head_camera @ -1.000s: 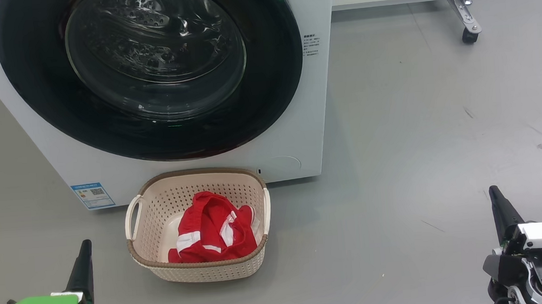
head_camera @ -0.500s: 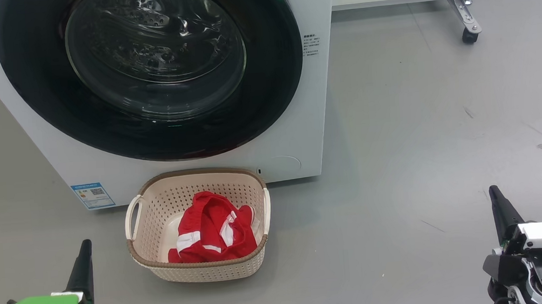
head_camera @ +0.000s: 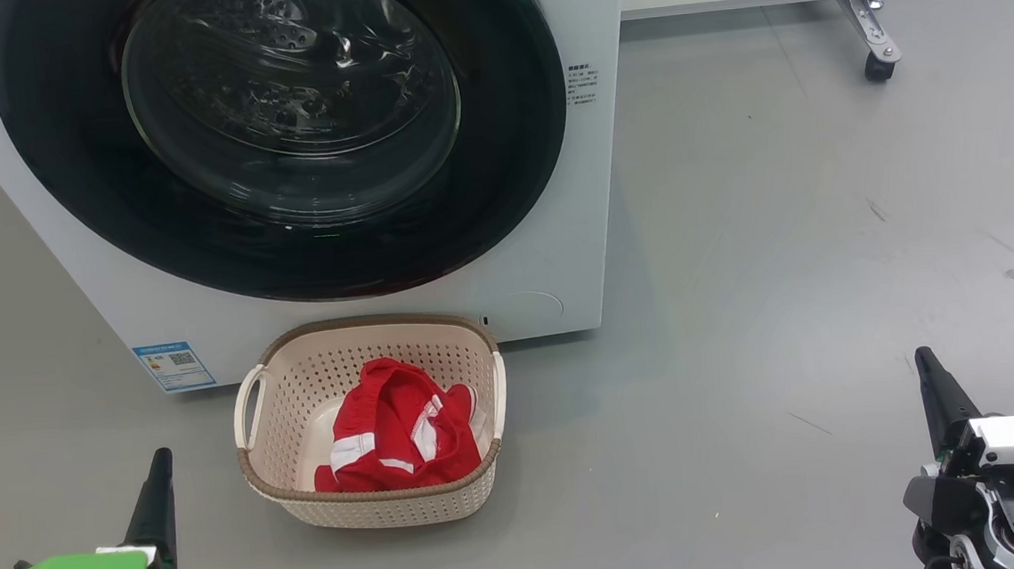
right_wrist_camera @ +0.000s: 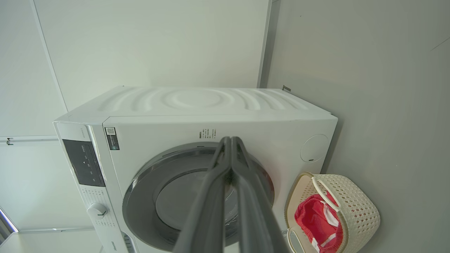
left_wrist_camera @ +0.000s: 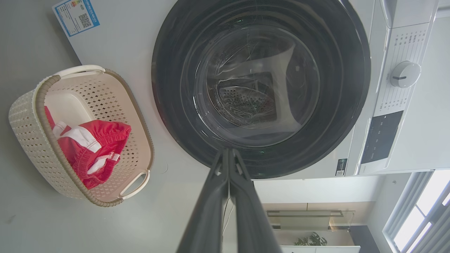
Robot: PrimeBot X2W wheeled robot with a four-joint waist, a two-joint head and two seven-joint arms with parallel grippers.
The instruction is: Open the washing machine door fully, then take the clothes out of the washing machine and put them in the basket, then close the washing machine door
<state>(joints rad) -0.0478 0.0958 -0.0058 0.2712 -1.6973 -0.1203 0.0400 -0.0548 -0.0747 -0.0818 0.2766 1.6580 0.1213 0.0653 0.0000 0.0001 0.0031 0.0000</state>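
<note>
The white washing machine (head_camera: 550,255) fills the upper left of the head view, and its round black door (head_camera: 498,160) lies flat against its front. On the floor just in front stands the cream basket (head_camera: 283,398) with the red and white clothes (head_camera: 401,435) inside. My left gripper (head_camera: 157,487) is at the lower left, shut and empty, left of the basket. Far off at the lower right, my right gripper (head_camera: 929,380) is shut and empty too. The left wrist view shows the door (left_wrist_camera: 168,88), the basket (left_wrist_camera: 24,119) and the clothes (left_wrist_camera: 95,140).
Grey floor (head_camera: 782,256) spreads to the right of the machine. A metal leg on a castor (head_camera: 877,62) stands at the back right, under a white unit. A blue label (head_camera: 172,366) sits low on the machine's front, and the control dial (left_wrist_camera: 404,74) is on its panel.
</note>
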